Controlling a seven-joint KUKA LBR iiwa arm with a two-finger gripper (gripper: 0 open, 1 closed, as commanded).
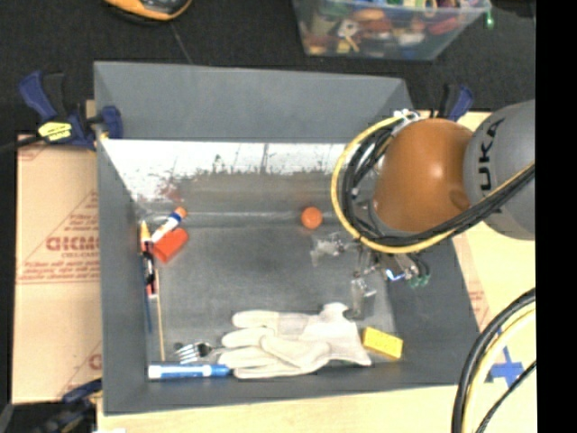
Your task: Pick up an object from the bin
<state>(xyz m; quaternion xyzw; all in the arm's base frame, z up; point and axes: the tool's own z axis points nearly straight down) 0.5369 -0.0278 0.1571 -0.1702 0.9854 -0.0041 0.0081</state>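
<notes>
Gripper (363, 285) low in bin (252, 106), just above glove (293, 339) thumb. Glove is nearest thing. Yellow block (382, 342) just right of glove. Gripper open or shut: cannot tell. Nothing lifted yet; grab and lift left to do

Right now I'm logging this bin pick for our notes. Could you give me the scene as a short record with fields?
bin: grey metal bin, few loose things, no heap
claw: low in the bin's right part, by the upper right end of the white glove
claw state: cannot tell
nearest things: white glove, flat along the front wall; yellow block at the glove's right end
back wall: small orange ball
left wall: red block
</notes>
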